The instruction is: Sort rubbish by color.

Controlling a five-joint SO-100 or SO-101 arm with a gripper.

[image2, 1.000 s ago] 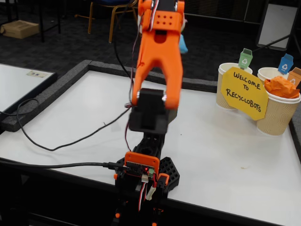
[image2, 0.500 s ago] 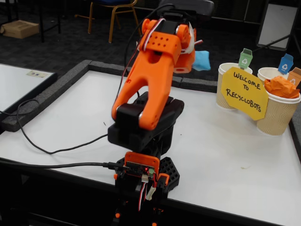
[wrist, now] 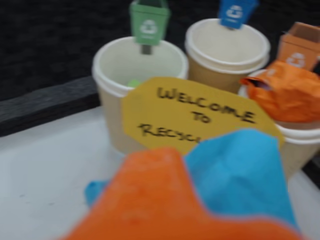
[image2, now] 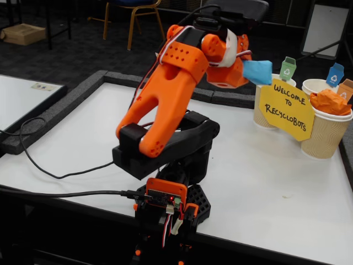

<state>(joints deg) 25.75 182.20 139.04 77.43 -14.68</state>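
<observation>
In the fixed view my gripper [image2: 251,70] is shut on the light blue paper wad [image2: 258,72], held in the air just left of the cups and above the yellow sign [image2: 287,107]. The wrist view shows the same blue wad [wrist: 240,175] beside an orange finger [wrist: 160,200], low in the frame. An orange wad [wrist: 285,95] sits in the orange-tagged cup [image2: 322,138] at the right. A speck of green [wrist: 134,83] shows inside the green-tagged cup [wrist: 102,75]. The blue-tagged cup [wrist: 225,62] looks empty from here.
The three tan cups stand close together at the white table's [image2: 265,182] far right corner, with the sign leaning across their fronts. A dark foam border [image2: 66,105] edges the table. A black cable [image2: 60,174] trails left of the arm's base [image2: 168,207].
The arm has folded down and reached right toward the cups, carrying the blue wad from above the table's back edge to just beside the green-tagged cup.
</observation>
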